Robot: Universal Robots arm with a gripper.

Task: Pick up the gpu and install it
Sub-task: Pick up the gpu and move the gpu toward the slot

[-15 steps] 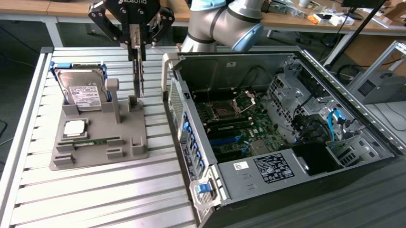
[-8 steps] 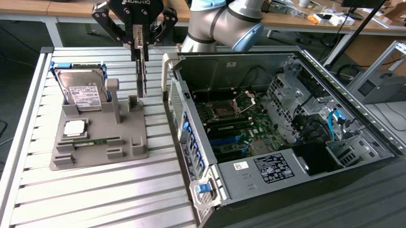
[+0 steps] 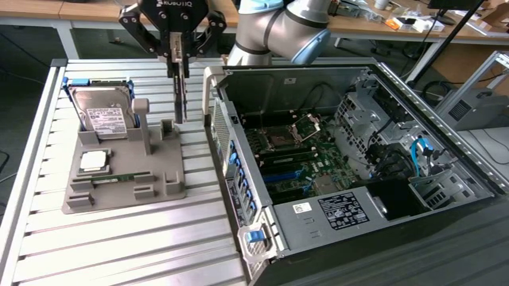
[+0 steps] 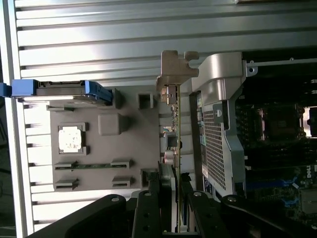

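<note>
The gpu is a thin dark card seen edge-on, hanging upright from my gripper, which is shut on its top edge. Its lower end is level with the posts of the grey holder tray; whether it still touches them I cannot tell. In the wrist view the gpu runs away from my gripper, ending in its silver bracket. The open computer case stands just to the exterior view's right, its motherboard with blue slots exposed.
The holder tray also carries a silver hard drive in a blue frame, a processor chip and a green memory stick. All stand on a slatted metal table. The case's side wall lies close beside the card.
</note>
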